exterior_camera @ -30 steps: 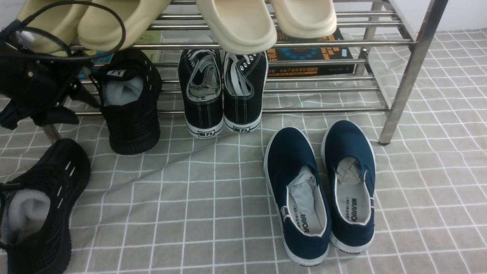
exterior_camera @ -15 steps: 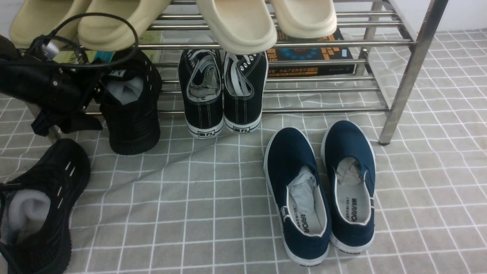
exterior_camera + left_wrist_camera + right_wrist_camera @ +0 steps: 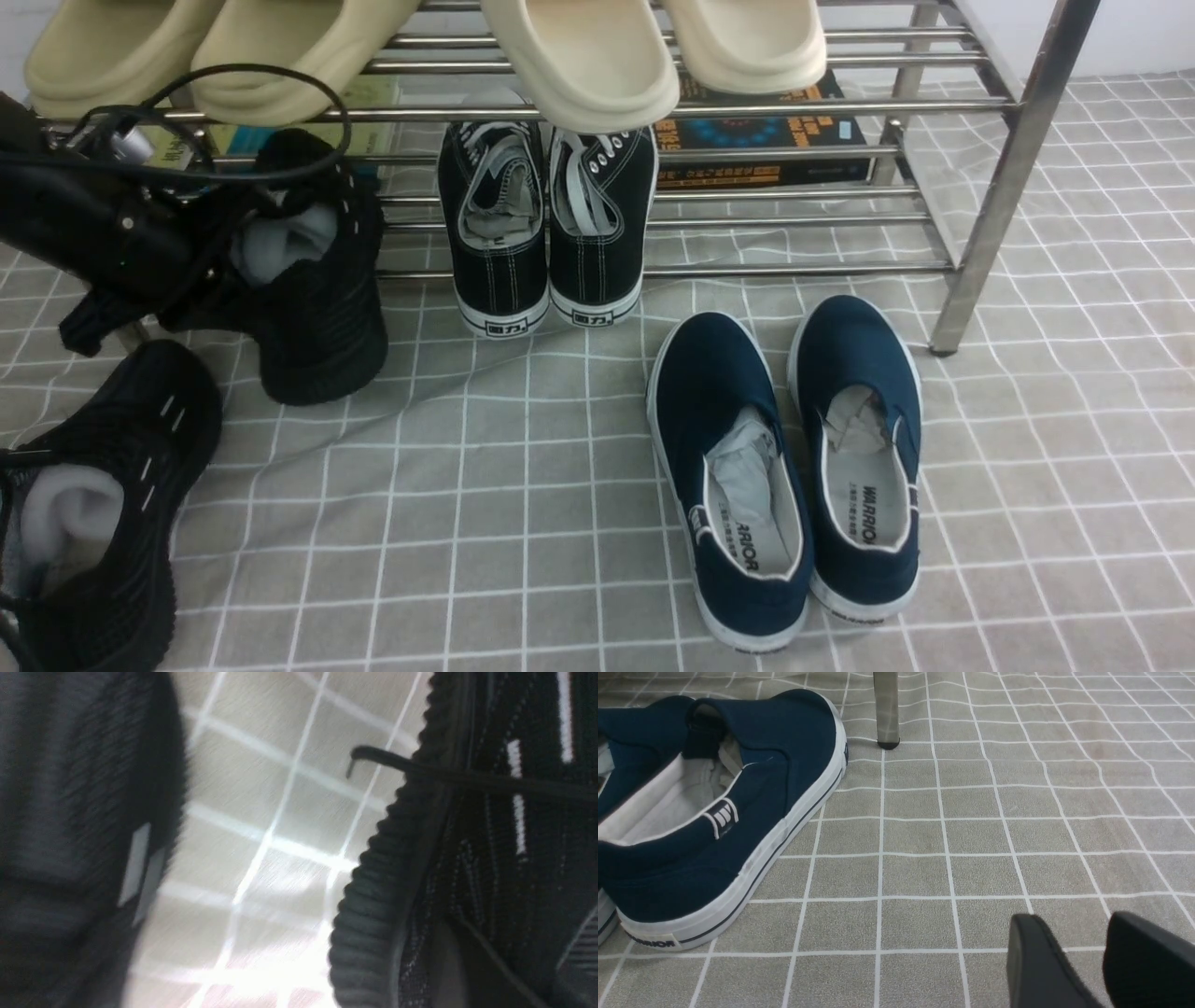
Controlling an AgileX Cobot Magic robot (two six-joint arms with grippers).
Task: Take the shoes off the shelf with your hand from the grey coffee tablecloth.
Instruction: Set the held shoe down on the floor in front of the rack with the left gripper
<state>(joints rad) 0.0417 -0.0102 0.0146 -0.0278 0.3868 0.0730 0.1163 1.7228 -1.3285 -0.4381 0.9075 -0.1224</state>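
By the shelf [image 3: 794, 107], left gripper [image 3: 219, 247] now clamps the shifted shoe [image 3: 322, 317]

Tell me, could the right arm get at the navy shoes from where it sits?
Probably yes. The right gripper stands open low over the cloth, and only bare cloth lies between it and the nearer navy shoe. The shelf leg stands beyond, out of the way.

Slides [image 3: 579, 56] atop shelf [image 3: 1013, 159], canvas sneakers [image 3: 546, 224] on lower tier, mesh sneaker [image 3: 322, 289] left of them, second mesh sneaker [image 3: 103, 504] front-left on tablecloth [image 3: 523, 523], slip-ons [image 3: 784, 467] front-right.
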